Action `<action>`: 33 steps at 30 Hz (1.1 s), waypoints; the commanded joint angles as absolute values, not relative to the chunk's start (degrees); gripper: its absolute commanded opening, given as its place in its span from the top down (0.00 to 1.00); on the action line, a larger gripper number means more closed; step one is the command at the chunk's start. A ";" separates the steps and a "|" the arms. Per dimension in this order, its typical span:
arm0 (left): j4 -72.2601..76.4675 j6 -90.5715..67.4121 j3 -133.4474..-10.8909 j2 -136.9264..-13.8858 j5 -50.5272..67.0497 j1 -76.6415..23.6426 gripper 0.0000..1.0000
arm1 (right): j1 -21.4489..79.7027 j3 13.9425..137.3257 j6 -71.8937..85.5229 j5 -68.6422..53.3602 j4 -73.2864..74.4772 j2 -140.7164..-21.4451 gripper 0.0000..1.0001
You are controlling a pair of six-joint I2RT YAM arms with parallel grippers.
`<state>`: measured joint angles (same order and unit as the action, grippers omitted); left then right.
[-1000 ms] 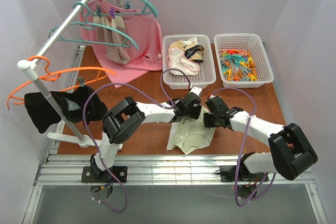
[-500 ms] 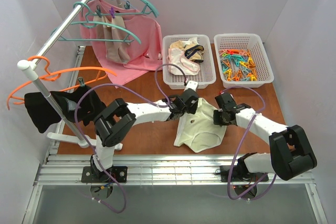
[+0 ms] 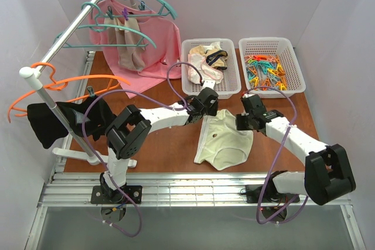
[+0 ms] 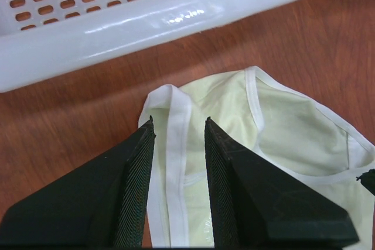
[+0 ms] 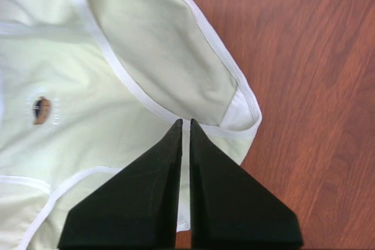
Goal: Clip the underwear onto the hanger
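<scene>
- The underwear lies spread on the desk, just in front of the white basket of other garments; it sits between the two grippers.
- Left gripper: fingers a little apart over the top-left corner; in the left wrist view the white waistband runs between them, and we see no pinch on it.
- Right gripper: closed to a thin slit on the white hem at the garment's right edge; its wrist view shows the hem running into the fingertips.
- A small brown mark shows on the cream fabric.
- Teal hangers hang on the rail at far left, well apart from the underwear; we cannot tell which one is meant.
- The clothespin basket stands at far right.
</scene>
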<state>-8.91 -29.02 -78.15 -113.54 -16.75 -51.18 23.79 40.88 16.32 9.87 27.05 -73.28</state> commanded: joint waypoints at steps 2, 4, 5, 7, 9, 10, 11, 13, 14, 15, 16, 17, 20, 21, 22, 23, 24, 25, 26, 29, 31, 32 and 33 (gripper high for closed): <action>-9.84 -29.18 -80.42 -113.20 -15.82 -51.59 0.69 | 23.55 45.96 13.36 4.42 25.67 -70.93 0.95; -10.02 -29.00 -80.77 -114.08 -15.12 -51.59 0.69 | 23.47 46.06 13.62 2.56 24.61 -72.85 0.92; -10.19 -29.09 -81.21 -114.95 -15.20 -51.59 0.69 | 23.47 46.05 13.88 1.24 24.26 -73.64 0.92; -11.59 -29.79 -82.00 -115.92 -16.34 -51.59 0.69 | 23.55 45.53 14.06 0.44 23.12 -75.58 0.92; -12.56 -29.88 -82.96 -117.15 -17.83 -51.59 0.69 | 23.55 45.09 13.98 -1.30 21.98 -76.55 0.92; -12.57 -29.80 -83.06 -117.51 -18.02 -51.59 0.69 | 23.55 45.00 13.80 -1.84 21.62 -76.73 0.92; -12.57 -29.71 -83.40 -118.03 -18.37 -51.59 0.69 | 23.47 44.83 13.62 -2.89 21.10 -76.99 0.92; -12.66 -29.71 -83.85 -118.74 -18.72 -51.59 0.70 | 23.47 44.91 13.62 -3.69 19.96 -77.87 0.92; -12.57 -29.62 -84.20 -119.44 -18.63 -51.59 0.70 | 23.55 44.83 13.54 -4.30 19.43 -78.13 0.91; -12.66 -29.62 -84.63 -119.70 -18.63 -51.59 0.70 | 23.47 44.91 13.45 -4.57 19.08 -79.00 0.91; -12.66 -29.45 -84.81 -119.97 -18.63 -51.59 0.70 | 23.47 45.00 13.36 -4.40 18.55 -79.54 0.91; -12.74 -29.44 -84.90 -120.32 -18.81 -51.59 0.70 | 23.55 45.17 13.10 -4.22 18.46 -80.59 0.91; -12.74 -29.01 -85.17 -121.20 -18.72 -51.50 0.71 | 23.47 45.35 13.01 -4.13 18.28 -82.08 0.91; -12.74 -29.00 -85.25 -121.29 -18.72 -51.50 0.71 | 23.47 45.26 13.09 -4.04 18.19 -82.79 0.91; -12.74 -29.00 -85.17 -121.38 -18.81 -51.42 0.74 | 23.55 45.09 13.10 -3.35 18.11 -83.14 0.91; -12.74 -29.09 -84.99 -121.29 -18.90 -51.42 0.76 | 23.47 45.00 13.18 -2.82 18.11 -84.01 0.92; -12.66 -29.09 -84.90 -121.29 -19.07 -51.42 0.78 | 23.47 44.83 13.44 -2.20 18.11 -84.37 0.92; -12.66 -29.18 -84.47 -121.12 -19.16 -51.42 0.81 | 23.55 44.65 13.36 -1.15 18.02 -84.90 0.92; -12.74 -29.35 -84.29 -121.03 -19.25 -51.42 0.85 | 23.47 44.47 13.36 -0.71 17.84 -85.60 0.92; -12.74 -29.62 -83.50 -120.50 -19.69 -51.24 0.94 | 23.38 43.95 13.80 1.56 17.58 -87.09 0.93; -12.66 -30.06 -82.54 -120.15 -19.86 -51.07 0.98 | 23.29 43.60 14.23 2.54 17.58 -87.71 0.95; -12.74 -30.23 -82.27 -119.97 -20.04 -50.98 1.00 | 23.20 43.42 14.33 2.98 17.75 -88.06 0.95; -12.66 -30.58 -81.92 -119.80 -20.21 -50.80 1.00 | 23.20 42.98 14.50 3.34 18.01 -88.24 0.96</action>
